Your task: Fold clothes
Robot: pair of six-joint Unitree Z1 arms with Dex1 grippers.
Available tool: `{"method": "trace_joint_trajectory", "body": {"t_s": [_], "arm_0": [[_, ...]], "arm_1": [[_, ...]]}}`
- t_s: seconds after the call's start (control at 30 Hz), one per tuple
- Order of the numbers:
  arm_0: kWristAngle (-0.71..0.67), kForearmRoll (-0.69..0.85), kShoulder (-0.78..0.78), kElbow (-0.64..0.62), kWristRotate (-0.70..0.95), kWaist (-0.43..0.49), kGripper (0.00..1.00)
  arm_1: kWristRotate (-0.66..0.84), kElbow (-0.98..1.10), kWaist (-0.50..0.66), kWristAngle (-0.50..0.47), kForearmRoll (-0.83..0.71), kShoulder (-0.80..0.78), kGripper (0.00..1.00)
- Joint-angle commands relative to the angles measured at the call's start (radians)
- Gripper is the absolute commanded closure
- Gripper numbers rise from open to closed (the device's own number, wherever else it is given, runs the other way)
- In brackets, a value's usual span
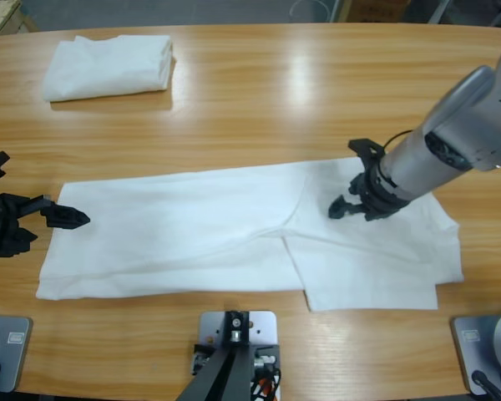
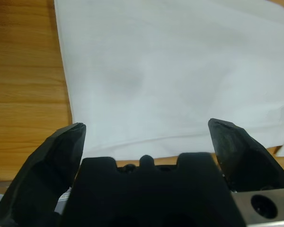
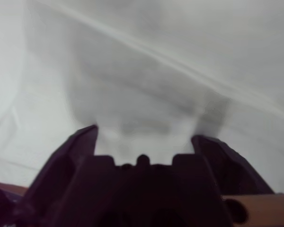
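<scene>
T-shirt [image 1: 192, 242]: soft matt white cloth
Table [image 1: 275, 100]: glossy varnished wood
Arm [image 1: 463, 125]: smooth silver metal

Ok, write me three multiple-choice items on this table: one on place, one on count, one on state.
1. Where is the folded T-shirt?
A. far left corner of the table
B. under the right tool
C. near edge, middle

2. How many shirts show?
A. one
B. two
C. four

3. How is the left tool?
A. shut on cloth
B. out of view
C. open, at the spread T-shirt's edge

Key: 1 A, it lies far left; 2 B, one folded, one spread; 3 C, its jaws stand apart.
</scene>
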Motion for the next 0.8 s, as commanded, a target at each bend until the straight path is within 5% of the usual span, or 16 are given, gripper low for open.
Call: {"method": "trace_joint_trajectory", "body": {"t_s": [0.03,0.4,0.63,0.8], "arm_0": [[0.024,0.013,-0.039,0.044,-0.006,0.018,0.009],[0.024,0.004,0.003,0.042,-0.006,0.039,0.0],[0.005,-0.163,0.235,0.031,0.06,0.045,0.002],[0.003,-0.208,0.283,-0.056,0.209,0.15,0.001]], "arm_1": [[0.005,0.028,0.003,-0.06,-0.045,0.188,0.0],[-0.102,-0.042,-0.308,-0.127,0.002,0.227,0.0],[-0.118,-0.093,-0.317,-0.123,0.086,0.15,0.0],[-0.118,-0.106,-0.303,-0.11,0.136,0.058,0.0]]}}
